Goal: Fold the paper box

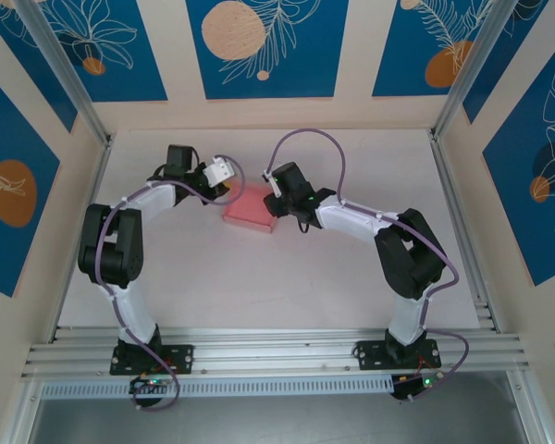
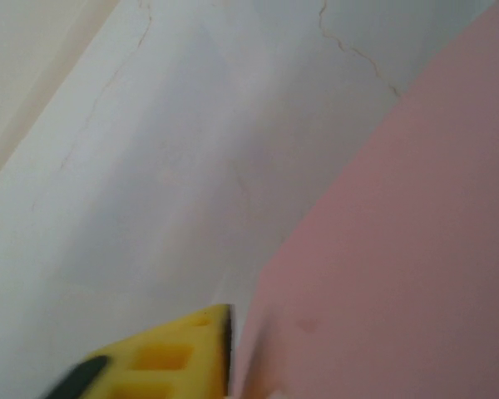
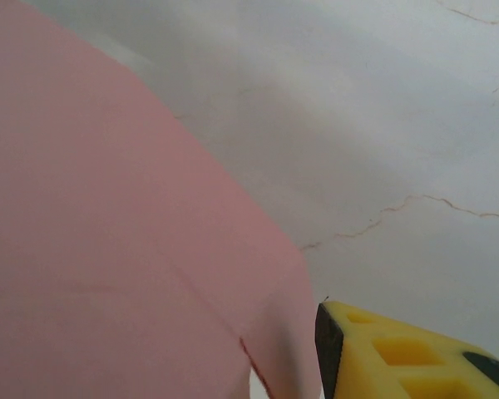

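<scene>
The box (image 1: 250,209) sits between the hands, left hand (image 1: 226,192) at its left edge, right hand (image 1: 277,203) opposite; whether either grips, I can't tell.

Small pink paper box (image 1: 251,209), plain thin card, rectangular, resting on white table (image 1: 259,287) toward the far middle, slightly skewed. Faint crease across one panel, right wrist view.
</scene>
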Motion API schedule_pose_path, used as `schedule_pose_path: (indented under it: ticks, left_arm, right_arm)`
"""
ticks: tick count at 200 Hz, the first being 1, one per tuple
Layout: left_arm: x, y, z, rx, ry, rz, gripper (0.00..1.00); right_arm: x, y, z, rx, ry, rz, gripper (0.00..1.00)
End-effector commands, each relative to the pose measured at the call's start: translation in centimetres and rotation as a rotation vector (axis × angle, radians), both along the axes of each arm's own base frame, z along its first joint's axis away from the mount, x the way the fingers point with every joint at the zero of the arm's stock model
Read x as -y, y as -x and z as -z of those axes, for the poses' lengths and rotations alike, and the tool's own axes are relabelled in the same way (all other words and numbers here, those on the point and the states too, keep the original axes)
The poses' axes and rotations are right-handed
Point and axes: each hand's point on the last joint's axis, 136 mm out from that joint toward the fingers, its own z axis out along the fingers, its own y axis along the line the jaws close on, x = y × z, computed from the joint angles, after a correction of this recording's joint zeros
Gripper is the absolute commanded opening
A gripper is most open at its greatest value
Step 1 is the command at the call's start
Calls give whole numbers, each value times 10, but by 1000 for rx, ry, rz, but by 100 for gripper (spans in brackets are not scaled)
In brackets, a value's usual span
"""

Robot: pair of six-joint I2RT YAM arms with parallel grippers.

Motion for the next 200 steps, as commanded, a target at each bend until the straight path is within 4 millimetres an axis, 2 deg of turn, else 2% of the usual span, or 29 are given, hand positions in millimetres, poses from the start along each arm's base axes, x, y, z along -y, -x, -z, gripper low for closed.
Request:
schedule_pose_path:
  ticks: [1,33,56,82,108,167,200]
  left_arm:
    - [7,-5,-9,-3,38,4,7]
    - [8,0,-11,-31,37,-7,6]
    - [15,5,-12,-53,36,-5,5]
    - [24,6,-12,-105,38,-52,1]
    - [28,4,-9,-200,58,-167,0]
    - [51,8,-2,-343,246,-388,0]
    - [54,3,-3,-420,369,-529,0]
  right_arm:
    - [2,0,-3,-16,-23,17,47]
    - [8,-3,0,-46,-43,46,41]
    - [5,-8,-2,-68,-91,49,38]
    - [-4,-12,-2,-108,-144,54,27]
    - [-10,-16,-1,-132,-177,76,17]
    - [-16,-26,3,-126,-212,122,0]
    - [-19,-29,-2,-107,-229,136,0]
